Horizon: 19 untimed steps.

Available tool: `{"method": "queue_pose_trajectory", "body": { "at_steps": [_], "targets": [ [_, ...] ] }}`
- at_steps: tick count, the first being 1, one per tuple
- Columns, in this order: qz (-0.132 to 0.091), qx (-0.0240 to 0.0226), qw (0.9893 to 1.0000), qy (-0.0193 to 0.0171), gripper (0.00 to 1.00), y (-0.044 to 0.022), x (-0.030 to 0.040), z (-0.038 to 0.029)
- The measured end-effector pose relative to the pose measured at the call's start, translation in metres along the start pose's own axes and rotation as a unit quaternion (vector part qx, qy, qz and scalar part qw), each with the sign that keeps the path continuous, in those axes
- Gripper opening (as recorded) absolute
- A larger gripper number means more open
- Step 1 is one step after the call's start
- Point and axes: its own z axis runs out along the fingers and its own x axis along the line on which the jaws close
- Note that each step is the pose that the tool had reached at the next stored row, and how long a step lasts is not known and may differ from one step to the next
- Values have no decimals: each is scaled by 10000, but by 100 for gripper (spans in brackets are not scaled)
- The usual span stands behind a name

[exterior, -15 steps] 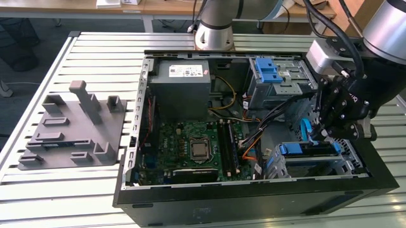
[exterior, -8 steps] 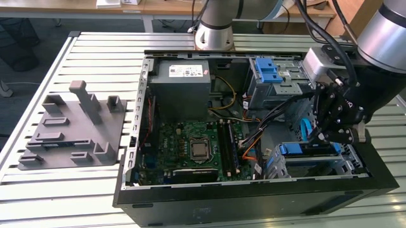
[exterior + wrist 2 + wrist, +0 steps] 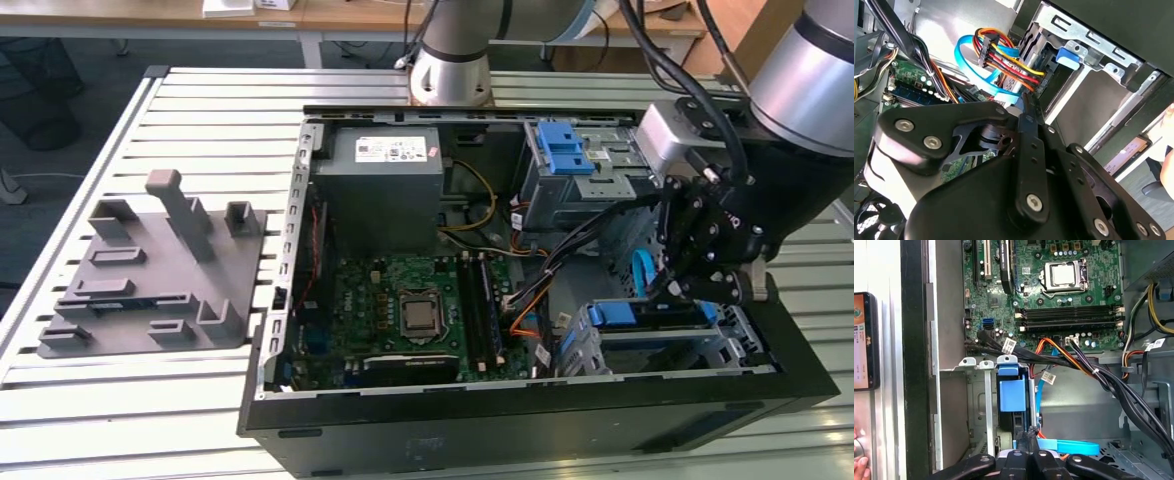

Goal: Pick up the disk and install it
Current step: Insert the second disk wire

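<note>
**A:** Where is the hand, and how far open is it?

**B:** In the exterior view the hand (image 3: pixel 694 288) hangs on the silver-grey arm over the corner of an open computer case (image 3: pixel 534 430), on the exterior view's right. The case lies on its side on a slatted metal table (image 3: pixel 134 420). In both wrist views the two dark fingers (image 3: pixel 1026 437) are pressed together into one narrow blade, with nothing pinched between them.

**A:** And the disk?

**B:** The disk (image 3: pixel 1013 396) sits inside the case, slotted into a silver drive cage (image 3: pixel 979 405). Its blue plastic bracket faces the camera. In the exterior view the same blue edge (image 3: pixel 650 316) shows just below the hand.

**A:** Does the hand touch it?

**B:** The closed fingertips come right up against the end of the disk in the first wrist view. I cannot tell whether they actually press on it.

**A:** What lies around them?

**B:** A flat blue data cable (image 3: pixel 1069 446) runs just beside the fingertips. In the second wrist view the fingertips (image 3: pixel 1027 102) point at a bundle of red, yellow and orange wires (image 3: pixel 1009 65). The green motherboard (image 3: pixel 414 310) fills the middle of the case, and the grey power supply (image 3: pixel 387 165) sits at its far end. On the exterior view's left, well apart from the case, a grey fixture plate (image 3: pixel 147 290) with upright posts rests on the table.
</note>
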Motion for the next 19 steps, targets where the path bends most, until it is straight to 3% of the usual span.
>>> {"method": "queue_pose_trajectory", "body": {
  "at_steps": [3, 19],
  "targets": [
    [0, 1, 10000, 8, 11, 2, 3, -49],
    [0, 1, 10000, 9, 11, 4, 5, -88]
  ]
}}
